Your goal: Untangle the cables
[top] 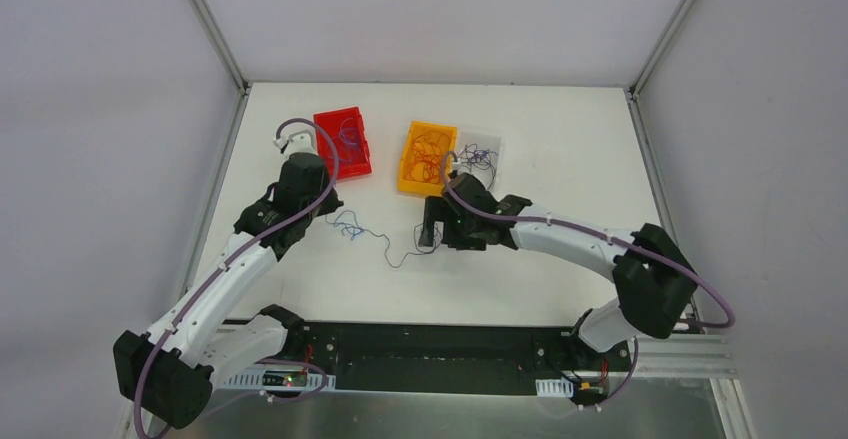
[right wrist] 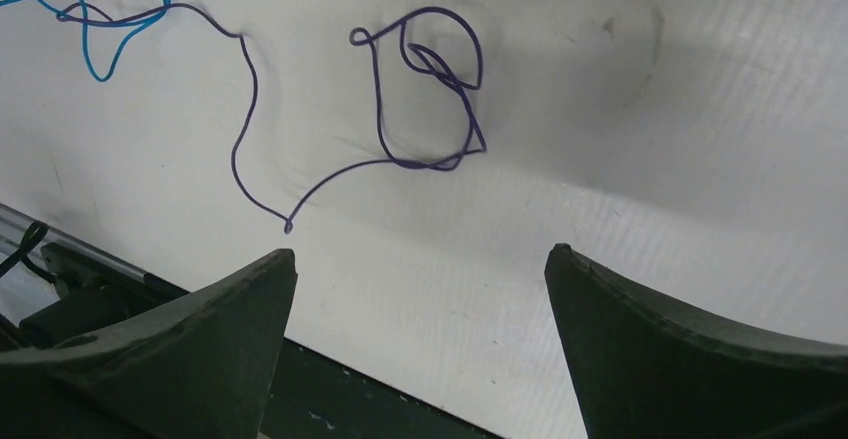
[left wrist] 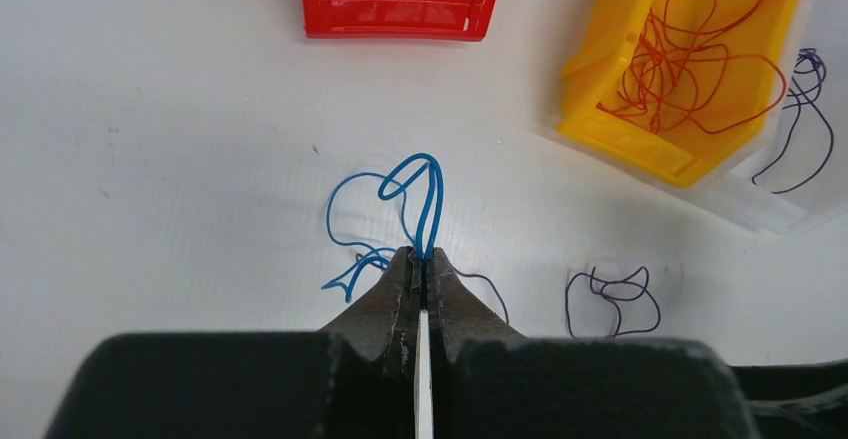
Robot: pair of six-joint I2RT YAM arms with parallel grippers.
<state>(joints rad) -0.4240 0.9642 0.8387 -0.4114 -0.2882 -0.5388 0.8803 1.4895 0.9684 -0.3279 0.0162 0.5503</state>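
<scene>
Worktop [top: 560, 139]: white. Three bins stand at the far middle, and the loose strands lie nearer, between the two arms.
Left arm [top: 230, 269]: reaches forward from its base and bends inward at the wrist, ending just left of the loose strands.
Right arm [top: 570, 234]: elbow out to the right, forearm swung across toward the centre, wrist tipped down at the worktop.
Red bin [left wrist: 400, 19]: far left of the three, with a few blue strands inside.
Yellow bin [left wrist: 620, 134]: in the middle, holding the orange cables [left wrist: 690, 59] in a loose heap.
Clear bin [top: 495, 144]: touches the yellow bin's right side and holds some dark strands.
Left pincer [left wrist: 424, 259]: jaws pressed together on the blue cable [left wrist: 438, 189], whose loop stands up ahead of the tips while the rest trails left on the worktop.
Right pincer [right wrist: 420, 251]: jaws as wide apart as they go with nothing between them, hanging just above the surface.
Purple cable [right wrist: 380, 99]: lies flat, straight ahead of the right pincer. Its small coil is roughly on the centre line.
Long axis: from the coil a tail runs toward the left arm, dips near the right pincer's left finger, then climbs away to the blue cable.
Crossing: purple and blue overlap at the tail's far end, so the two are probably not yet free of each other.
Nearer arm: the right one for the coil, judging by the top view.
Likely next move: right pincer down onto the coil and pulling away from the left.
</scene>
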